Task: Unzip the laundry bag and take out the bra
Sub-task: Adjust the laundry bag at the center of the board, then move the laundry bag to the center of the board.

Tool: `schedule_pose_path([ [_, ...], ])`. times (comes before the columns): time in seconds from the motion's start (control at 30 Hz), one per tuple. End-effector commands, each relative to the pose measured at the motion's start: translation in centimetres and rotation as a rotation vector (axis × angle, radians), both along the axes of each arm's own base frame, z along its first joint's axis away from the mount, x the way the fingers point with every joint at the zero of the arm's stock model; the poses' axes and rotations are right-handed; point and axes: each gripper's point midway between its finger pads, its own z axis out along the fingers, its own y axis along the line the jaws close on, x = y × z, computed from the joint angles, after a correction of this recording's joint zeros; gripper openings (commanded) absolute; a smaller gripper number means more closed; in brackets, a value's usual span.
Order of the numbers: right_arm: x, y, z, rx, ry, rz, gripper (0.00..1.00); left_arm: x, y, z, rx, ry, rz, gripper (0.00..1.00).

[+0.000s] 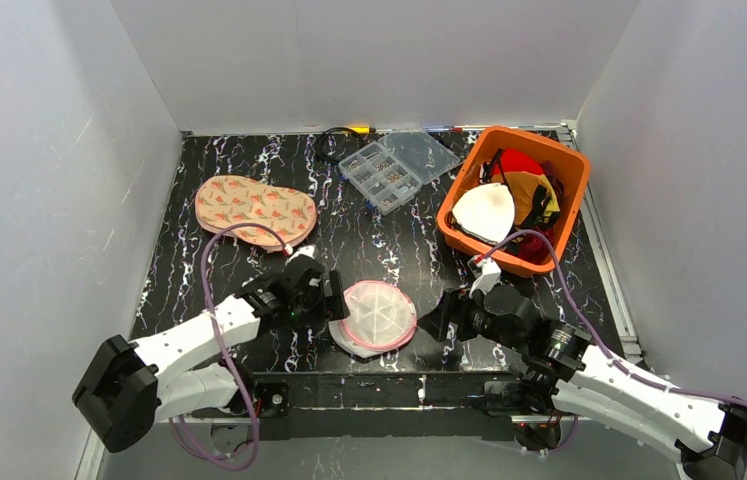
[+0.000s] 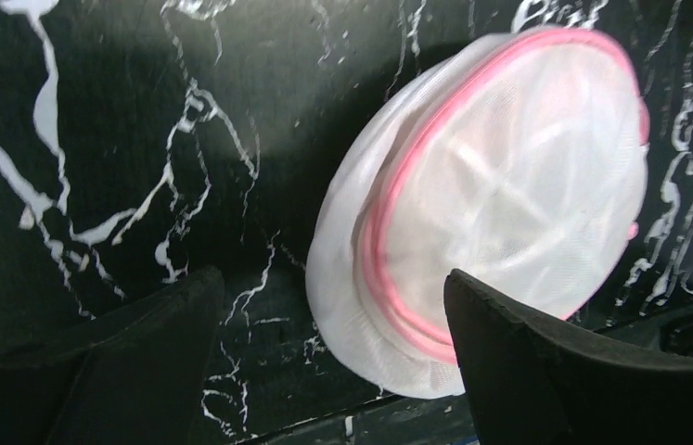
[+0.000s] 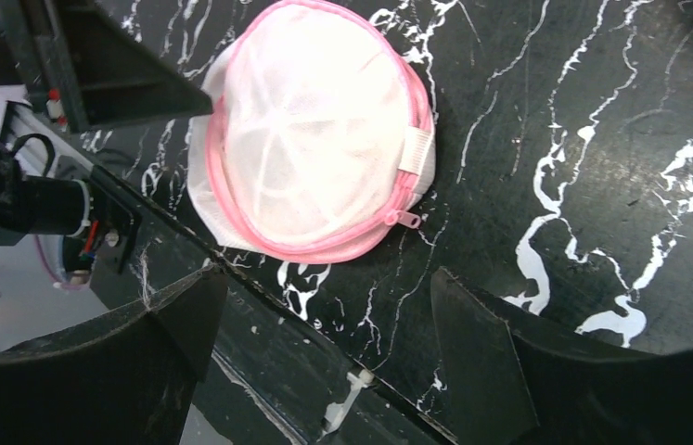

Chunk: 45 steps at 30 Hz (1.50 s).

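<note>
The laundry bag (image 1: 377,316) is a round white mesh pod with a pink zip rim. It lies near the table's front edge, flat ribbed face up and zipped shut. It lies in the right half of the left wrist view (image 2: 500,199) and shows in the right wrist view (image 3: 310,134), with its pink zip pull (image 3: 402,218) facing the right gripper. My left gripper (image 1: 334,297) is open just left of the bag; its right finger (image 2: 546,362) is in front of the bag's rim. My right gripper (image 1: 436,325) is open and empty, a little right of the bag. No bra shows through the mesh.
A patterned peach cloth (image 1: 254,205) lies at the back left. A clear plastic compartment box (image 1: 397,165) stands open at the back centre. An orange basket (image 1: 569,170) with clothes stands at the back right. The table's front edge (image 3: 324,371) runs under the right gripper.
</note>
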Motion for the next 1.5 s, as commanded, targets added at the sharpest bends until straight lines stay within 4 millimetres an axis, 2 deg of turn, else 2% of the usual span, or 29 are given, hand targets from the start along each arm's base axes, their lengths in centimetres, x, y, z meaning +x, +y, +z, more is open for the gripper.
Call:
schedule_pose_path([
  [0.0,-0.4,0.8,1.3,0.079,-0.012,0.025,0.88,1.6,-1.3,1.3,-0.082,-0.007,-0.108,0.85],
  [0.2,-0.5,1.0,1.1,0.105,-0.015,0.035,0.88,1.6,-2.2,0.1,-0.106,0.083,-0.166,0.81],
  [0.33,-0.6,1.3,1.4,0.117,-0.013,0.046,0.87,1.0,-3.7,-1.2,-0.17,0.166,-0.171,0.75],
  [0.47,-0.8,1.3,1.4,0.11,-0.011,0.056,0.87,0.9,-4.2,-2.0,-0.196,0.184,-0.16,0.68],
  [0.77,-0.7,0.9,1.5,0.106,-0.023,0.045,0.87,0.9,-3.5,-2.3,-0.189,0.165,-0.115,0.28],
  [1.07,-0.7,0.6,1.3,0.104,-0.025,0.035,0.86,1.3,-2.6,-1.5,-0.206,0.086,-0.05,0.01],
  [1.27,-0.1,-0.2,1.2,0.092,-0.038,-0.016,0.85,3.2,-2.1,0.5,-0.238,-0.039,0.035,0.0],
  [1.47,0.4,-0.8,1.4,0.081,-0.052,-0.052,0.84,4.5,-1.7,2.2,-0.221,-0.082,0.092,0.0],
])
